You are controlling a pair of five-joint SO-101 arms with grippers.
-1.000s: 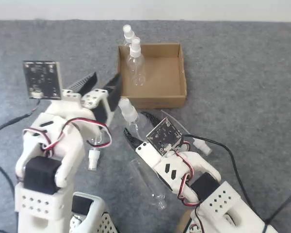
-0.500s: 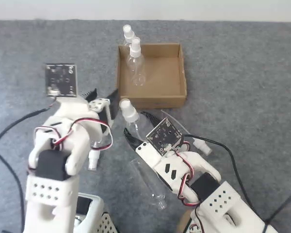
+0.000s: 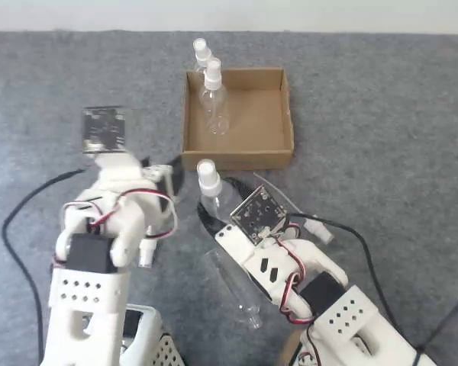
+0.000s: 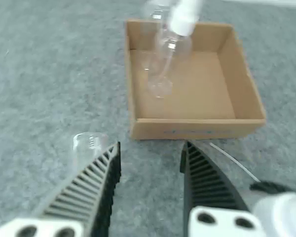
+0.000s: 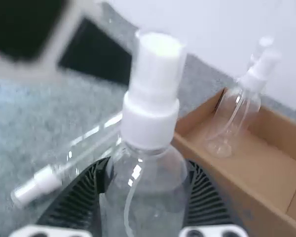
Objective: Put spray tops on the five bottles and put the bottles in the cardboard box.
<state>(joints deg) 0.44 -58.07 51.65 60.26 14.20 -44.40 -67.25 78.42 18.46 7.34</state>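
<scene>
The cardboard box [image 3: 275, 114] lies open at the far middle of the carpet, with one topped bottle [image 3: 214, 103] standing in it and another [image 3: 201, 52] just behind it. My right gripper [image 5: 144, 195] is shut on a clear bottle [image 3: 214, 200] with a white spray top [image 5: 153, 94], upright, just in front of the box's near wall [image 4: 197, 127]. To its left, my left gripper [image 4: 150, 168] hangs open over the carpet, holding nothing. A topped bottle [image 4: 87, 143] lies by its finger. A bare bottle [image 3: 233, 284] lies beside the right arm.
The spray top [image 3: 146, 252] under the left arm is on a lying bottle. A loose top [image 3: 320, 227], with its long dip tube [image 4: 232, 159], lies right of the held bottle. Cables trail at both sides. Open carpet stretches right of the box.
The left arm has turned its open gripper and lowered it toward the carpet before the box. The right gripper has kept the topped bottle nearly where it was.
</scene>
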